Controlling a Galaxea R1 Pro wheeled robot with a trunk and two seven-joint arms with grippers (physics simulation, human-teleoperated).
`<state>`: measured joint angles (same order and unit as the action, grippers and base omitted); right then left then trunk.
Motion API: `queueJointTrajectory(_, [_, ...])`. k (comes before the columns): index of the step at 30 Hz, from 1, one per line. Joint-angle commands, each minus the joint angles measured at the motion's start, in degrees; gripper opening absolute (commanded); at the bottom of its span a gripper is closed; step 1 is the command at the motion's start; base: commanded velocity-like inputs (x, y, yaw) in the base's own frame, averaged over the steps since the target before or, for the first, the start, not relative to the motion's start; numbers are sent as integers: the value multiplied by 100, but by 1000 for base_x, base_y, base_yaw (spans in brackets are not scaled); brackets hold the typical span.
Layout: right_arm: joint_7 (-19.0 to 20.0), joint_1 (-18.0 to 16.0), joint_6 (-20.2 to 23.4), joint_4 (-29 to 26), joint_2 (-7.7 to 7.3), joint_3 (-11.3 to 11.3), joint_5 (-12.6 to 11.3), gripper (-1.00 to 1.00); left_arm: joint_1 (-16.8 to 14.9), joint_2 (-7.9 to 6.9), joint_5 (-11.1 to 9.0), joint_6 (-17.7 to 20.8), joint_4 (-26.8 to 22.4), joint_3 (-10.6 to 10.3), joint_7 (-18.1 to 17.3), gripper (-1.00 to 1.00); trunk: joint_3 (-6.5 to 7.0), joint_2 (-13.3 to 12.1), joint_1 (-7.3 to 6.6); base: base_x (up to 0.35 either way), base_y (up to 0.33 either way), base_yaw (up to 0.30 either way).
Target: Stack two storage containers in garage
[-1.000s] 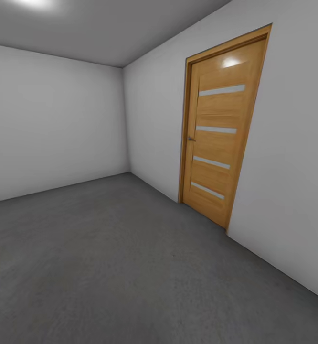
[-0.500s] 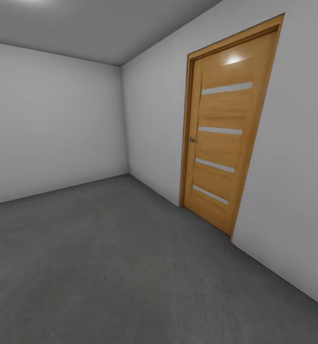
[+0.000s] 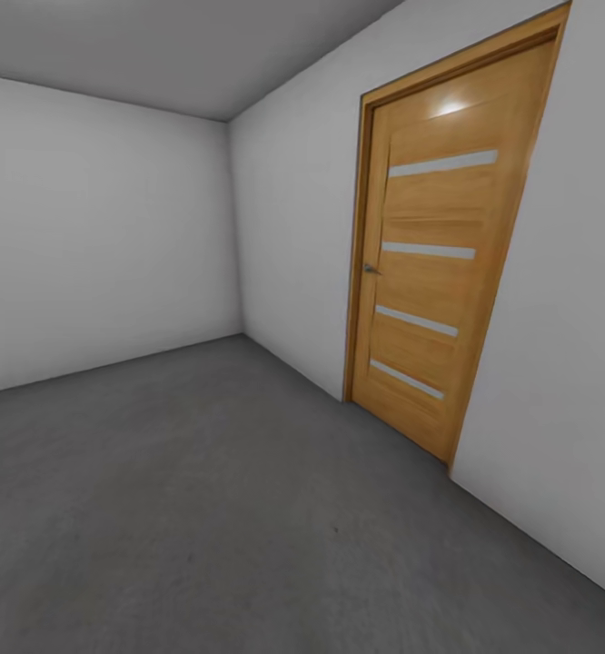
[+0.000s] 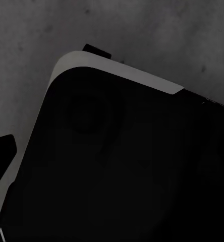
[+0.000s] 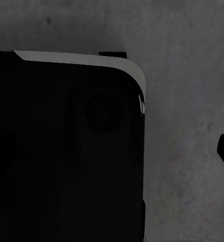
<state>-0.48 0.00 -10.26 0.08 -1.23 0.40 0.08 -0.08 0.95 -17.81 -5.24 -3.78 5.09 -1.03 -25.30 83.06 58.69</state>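
In the garage: dark grey floor (image 3: 203, 509), white walls, closed wooden door (image 3: 430, 272) on the right wall. No containers visible, so stacking looks undone. Can't tell my grippers' state.

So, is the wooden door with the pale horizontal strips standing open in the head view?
No, the wooden door sits shut inside its frame.

one wooden door (image 3: 434, 272), four glass strips, two white walls (image 3: 103, 227)
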Motion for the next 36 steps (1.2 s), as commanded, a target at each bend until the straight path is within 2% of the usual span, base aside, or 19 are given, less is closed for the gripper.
queueJointTrajectory(1, [-5,0,-20,1,0,4,1,100,-1,2,-4,-12,0,44,-11,100,-4,2,3,324,0,0])
queueJointTrajectory(19, [-5,0,-21,1,1,4,1,100,-1,2,-4,-12,0,45,-11,100,-4,2,3,324,0,-5])
queueJointTrajectory(36, [-5,0,-20,1,8,4,1,100,-1,-2,-4,-12,0,45,-11,100,-4,2,3,324,0,-223])
